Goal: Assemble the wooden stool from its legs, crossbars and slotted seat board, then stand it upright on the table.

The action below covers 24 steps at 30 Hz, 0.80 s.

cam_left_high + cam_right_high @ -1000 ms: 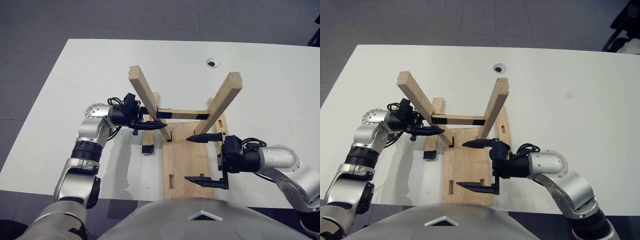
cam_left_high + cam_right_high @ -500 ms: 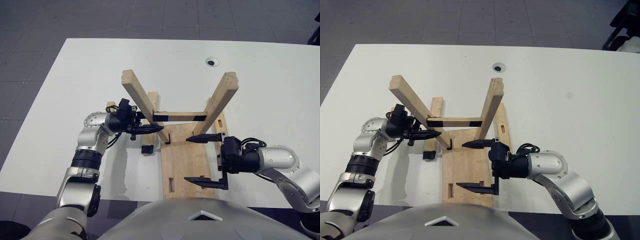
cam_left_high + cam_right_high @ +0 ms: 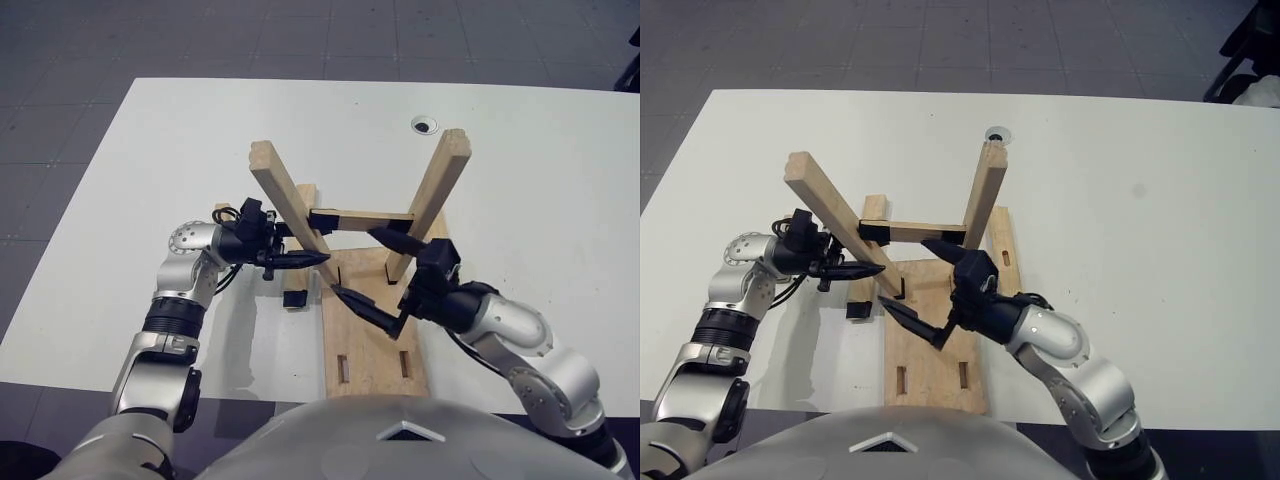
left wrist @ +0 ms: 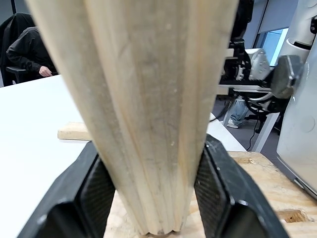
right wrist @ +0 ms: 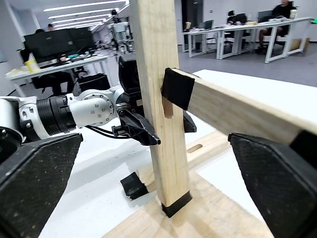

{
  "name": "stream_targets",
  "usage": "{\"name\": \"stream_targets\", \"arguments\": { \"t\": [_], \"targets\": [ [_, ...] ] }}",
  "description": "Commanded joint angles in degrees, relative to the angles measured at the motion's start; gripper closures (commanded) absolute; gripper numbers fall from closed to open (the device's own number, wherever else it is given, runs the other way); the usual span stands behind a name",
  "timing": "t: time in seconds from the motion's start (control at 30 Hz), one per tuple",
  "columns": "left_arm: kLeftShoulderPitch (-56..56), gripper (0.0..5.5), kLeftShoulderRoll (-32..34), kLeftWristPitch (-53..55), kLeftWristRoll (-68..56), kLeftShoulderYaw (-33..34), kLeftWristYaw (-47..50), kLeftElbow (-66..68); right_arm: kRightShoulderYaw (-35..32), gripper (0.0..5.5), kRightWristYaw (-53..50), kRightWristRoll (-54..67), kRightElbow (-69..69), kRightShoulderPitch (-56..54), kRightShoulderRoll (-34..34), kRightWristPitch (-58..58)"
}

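White table (image 3: 150, 150) under me, office desks in the room behind. My left gripper (image 3: 300, 258) is clamped low on the left leg (image 3: 283, 195), its fingers (image 4: 96, 193) pressed against both sides. That leg and the right leg (image 3: 437, 185) stand tilted apart on the seat board (image 3: 372, 345), which lies flat at the table's near edge. A crossbar (image 3: 365, 215) with black ends joins them. My right gripper (image 3: 352, 262) is spread wide and holds nothing, hanging over the board just beside the crossbar.

No text, label, brand, number or sign is legible on the seat board (image 3: 375, 360), the left leg (image 3: 285, 205), the right leg (image 3: 437, 185), the crossbar (image 3: 365, 215) or the table (image 3: 150, 150).
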Motion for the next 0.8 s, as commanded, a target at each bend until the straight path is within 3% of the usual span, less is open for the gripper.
{"name": "stream_targets", "arguments": {
  "t": [0.03,0.33,0.53,0.73,0.8],
  "targets": [
    [2.38,3.45,-0.15,-2.25,5.37,-1.29,1.58,0.79,1.04,0.0,-1.79,-0.81,-1.52,0.74,0.22,0.99],
    [2.59,3.45,-0.29,-3.38,6.41,-1.3,2.45,1.38,2.2,0.0,2.6,1.69,-5.59,1.66,-3.64,0.85],
    [2.69,3.45,-0.84,-5.01,8.1,-2.2,3.34,2.72,-2.71,0.0,0.91,10.73,-14.23,-1.0,-4.87,3.87],
    [2.33,3.45,-0.95,-6.22,8.95,-2.95,3.87,4.3,-5.19,0.0,-17.35,13.98,-15.93,-7.6,3.16,9.51],
    [2.36,3.45,-0.99,-6.61,9.13,-3.22,4.07,4.74,-2.78,0.36,-23.0,12.45,-16.04,-8.96,6.39,11.27]
  ]
}}
